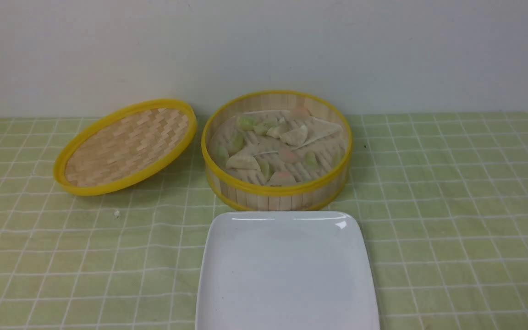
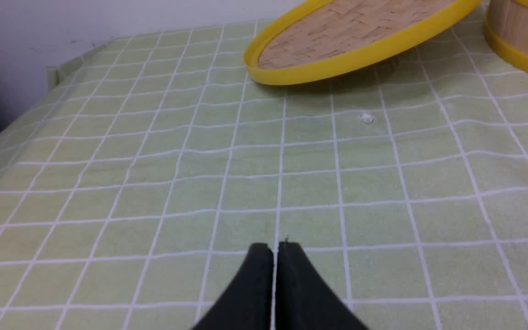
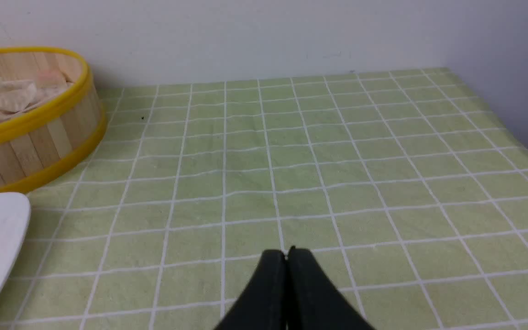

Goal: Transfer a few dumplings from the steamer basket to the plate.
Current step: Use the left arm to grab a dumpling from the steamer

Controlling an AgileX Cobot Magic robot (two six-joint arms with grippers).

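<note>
Plate (image 1: 287, 275) nearest: one, white, bare, just in front of basket (image 1: 275, 190). One basket, roughly a dozen dumplings (image 1: 294, 136) heaped inside, white, green and pink; exact count unclear. One lid (image 1: 124, 146), tilted, just left of basket. Left gripper (image 2: 275, 250) clenched, empty, over cloth (image 2: 154, 160). Right gripper (image 3: 287, 254) likewise pinched together, grasping nothing. Front view showed neither gripper; only wrist views did. Dumpling colours were clearest in front view.

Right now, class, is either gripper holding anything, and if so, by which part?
Nothing is held. The left gripper and the right gripper are both shut and empty; the dumplings lie in the steamer basket.
</note>
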